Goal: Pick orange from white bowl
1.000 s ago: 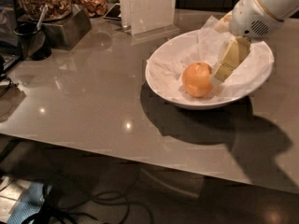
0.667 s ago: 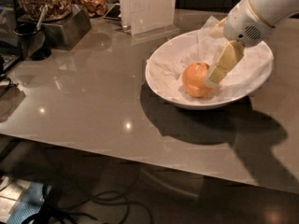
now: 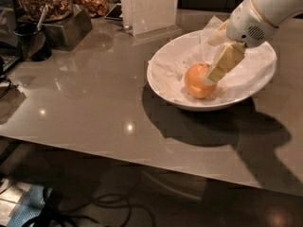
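We find the gripper (image 3: 211,60) upper right of centre, jaws spread, one against the orange (image 3: 196,82) lying in the white bowl (image 3: 255,86) on the worktop (image 3: 94,103) (angled, we judge, to straddle it).

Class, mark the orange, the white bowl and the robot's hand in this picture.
orange (image 3: 196,83), camera view, middle of its skin.
white bowl (image 3: 203,106), camera view, near outer wall.
hand (image 3: 217,71), camera view, pale tip beside the orange, inside the bowl.
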Robot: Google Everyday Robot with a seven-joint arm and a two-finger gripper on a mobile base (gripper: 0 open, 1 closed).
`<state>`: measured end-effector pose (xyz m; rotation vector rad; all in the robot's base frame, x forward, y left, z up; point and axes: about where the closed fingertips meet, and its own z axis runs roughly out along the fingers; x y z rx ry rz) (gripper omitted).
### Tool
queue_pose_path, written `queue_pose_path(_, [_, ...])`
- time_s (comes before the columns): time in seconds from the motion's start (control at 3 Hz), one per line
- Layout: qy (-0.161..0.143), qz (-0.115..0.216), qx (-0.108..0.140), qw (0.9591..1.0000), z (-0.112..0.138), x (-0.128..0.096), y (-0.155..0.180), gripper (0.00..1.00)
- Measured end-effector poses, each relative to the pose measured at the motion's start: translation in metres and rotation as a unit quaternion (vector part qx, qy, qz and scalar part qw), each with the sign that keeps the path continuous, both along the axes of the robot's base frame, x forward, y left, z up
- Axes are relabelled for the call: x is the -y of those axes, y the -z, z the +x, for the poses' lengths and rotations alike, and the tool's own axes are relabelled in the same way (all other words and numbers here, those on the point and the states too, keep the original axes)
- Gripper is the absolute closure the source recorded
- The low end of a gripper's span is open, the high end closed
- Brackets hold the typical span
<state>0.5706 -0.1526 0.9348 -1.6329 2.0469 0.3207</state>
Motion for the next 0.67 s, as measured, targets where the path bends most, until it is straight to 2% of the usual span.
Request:
queue_pose_path(0.33, [0.0, 0.0, 0.0, 1.0, 0.0003, -0.0003, 0.0006, 0.2])
queue_pose_path(0.67, [0.0, 0.004, -0.013, 0.9999, 0.0035, -0.0018, 0.0105, 0.04])
